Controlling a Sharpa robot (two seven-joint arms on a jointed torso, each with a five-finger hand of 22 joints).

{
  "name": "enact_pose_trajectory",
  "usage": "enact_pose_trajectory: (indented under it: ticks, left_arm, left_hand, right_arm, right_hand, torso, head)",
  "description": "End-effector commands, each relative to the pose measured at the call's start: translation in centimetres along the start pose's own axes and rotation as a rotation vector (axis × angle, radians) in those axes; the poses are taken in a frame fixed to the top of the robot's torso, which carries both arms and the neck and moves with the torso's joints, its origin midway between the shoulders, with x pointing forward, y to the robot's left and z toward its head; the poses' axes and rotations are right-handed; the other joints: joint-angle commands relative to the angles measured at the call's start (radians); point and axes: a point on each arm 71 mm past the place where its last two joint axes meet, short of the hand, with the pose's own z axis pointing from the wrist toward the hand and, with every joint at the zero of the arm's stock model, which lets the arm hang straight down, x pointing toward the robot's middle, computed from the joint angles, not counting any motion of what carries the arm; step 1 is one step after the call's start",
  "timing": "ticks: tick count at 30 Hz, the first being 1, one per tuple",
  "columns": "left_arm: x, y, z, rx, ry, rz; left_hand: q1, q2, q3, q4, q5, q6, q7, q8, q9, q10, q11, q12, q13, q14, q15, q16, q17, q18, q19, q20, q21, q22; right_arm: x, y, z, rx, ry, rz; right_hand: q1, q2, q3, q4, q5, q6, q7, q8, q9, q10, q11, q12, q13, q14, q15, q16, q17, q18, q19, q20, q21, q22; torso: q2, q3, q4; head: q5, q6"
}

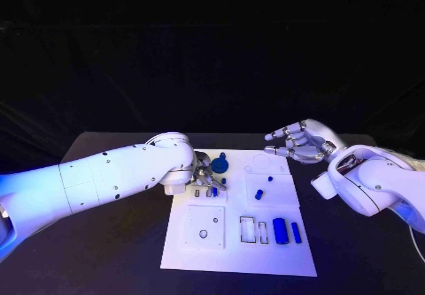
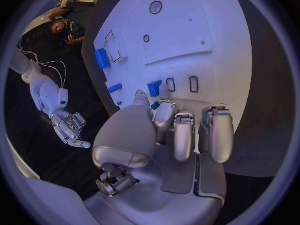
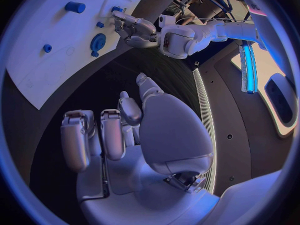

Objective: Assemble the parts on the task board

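Board (image 1: 234, 252) is lying mid-table, blue cylinder (image 1: 280, 230) and bar (image 1: 296, 232) sitting near its 3 o'clock edge. Left hand (image 1: 206, 177) is hovering at its 11 o'clock, fingertips about to close on a small blue part (image 1: 214, 192). Right hand (image 1: 303, 146) is hanging past the 1 o'clock corner, spread, holding nothing.
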Motion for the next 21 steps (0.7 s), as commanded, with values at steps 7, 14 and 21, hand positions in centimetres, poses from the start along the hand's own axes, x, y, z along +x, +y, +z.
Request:
enact_pose_trajectory:
  ticks: [7, 14, 21]
  left_arm:
    - [0.2, 0.15, -0.07, -0.058, 0.021, 0.027]
    - [0.22, 0.05, -0.09, -0.056, 0.019, 0.026]
    - [0.22, -0.03, -0.17, -0.048, 0.007, 0.007]
  left_hand:
    - [0.088, 0.012, 0.051, -0.038, 0.008, -0.02, -0.002, 0.009, 0.023, 0.005, -0.005, 0.005, 0.001, 0.102, -0.009, 0.003, 0.263, -0.012, 0.043, -0.004, 0.003, 0.146]
    - [0.22, 0.033, 0.16, -0.11, 0.022, -0.04, -0.012, -0.007, 0.031, -0.001, -0.015, -0.002, -0.001, 0.102, -0.018, 0.003, 0.263, -0.012, 0.042, -0.013, 0.003, 0.147]
    - [0.232, -0.047, 0.416, -0.106, 0.039, -0.051, 0.006, -0.026, 0.05, -0.007, -0.007, -0.018, -0.007, 0.102, -0.014, 0.003, 0.263, -0.011, 0.04, -0.01, 0.001, 0.147]
  right_arm:
    - [0.23, 0.01, 0.04, -0.002, 0.019, -0.01]
    - [0.31, -0.03, 0.08, 0.0, 0.024, -0.01]
    - [0.37, -0.08, 0.1, 0.001, 0.027, -0.01]
  right_hand:
    - [0.005, 0.005, -0.007, 0.002, 0.005, 0.007, -0.001, 0.005, 0.002, -0.004, -0.005, 0.0, -0.002, 0.056, 0.002, -0.004, 0.033, 0.013, -0.001, 0.002, -0.008, 0.13]
    - [0.005, 0.005, -0.007, 0.002, 0.005, 0.007, -0.001, 0.005, 0.002, -0.004, -0.005, 0.0, -0.002, 0.056, 0.002, -0.004, 0.033, 0.013, -0.001, 0.002, -0.008, 0.13]
    - [0.005, 0.005, -0.007, 0.002, 0.005, 0.007, -0.001, 0.005, 0.002, -0.004, -0.005, 0.0, -0.002, 0.056, 0.002, -0.004, 0.033, 0.013, -0.001, 0.002, -0.008, 0.13]
  torso:
    - [0.0, 0.0003, 0.0006]
    - [0.0, 0.0007, -0.0003]
    - [0.0, 0.0008, -0.0009]
  head:
    - [0.0, -0.005]
    - [0.002, -0.01]
    - [0.003, -0.013]
